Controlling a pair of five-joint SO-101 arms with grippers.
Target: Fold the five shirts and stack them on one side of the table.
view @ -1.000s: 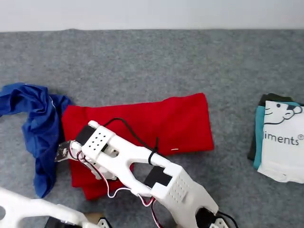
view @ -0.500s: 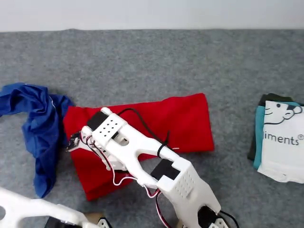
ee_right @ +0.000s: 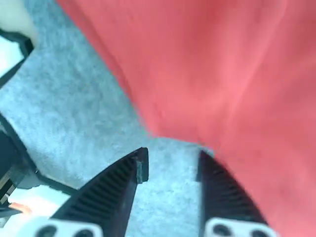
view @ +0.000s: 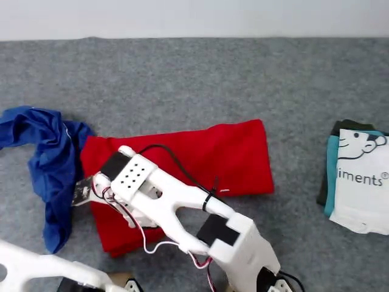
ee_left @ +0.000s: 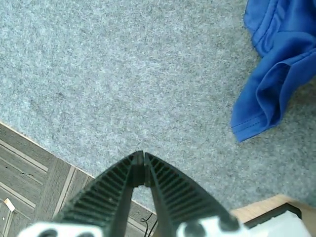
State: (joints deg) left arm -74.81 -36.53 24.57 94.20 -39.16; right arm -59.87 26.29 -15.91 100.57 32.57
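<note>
Grey table [view: 182, 79], white wall [view: 182, 18], perhaps plank floor [ee_left: 29, 168]

High view looks down on the mat [view: 200, 79] from the near side. Left wrist view, facing down, shares the blue shirt [ee_left: 276, 74]. Right wrist view sits close, seemingly over the red shirt [ee_right: 237, 74].

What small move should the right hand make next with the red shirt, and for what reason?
Probably nudge the right hand forward a little, then close it. Its fingers stand open over the grey mat, and the edge of the red shirt lies just past the fingertips, not yet between them. From above, it sits at the shirt's end beside the blue shirt.
</note>
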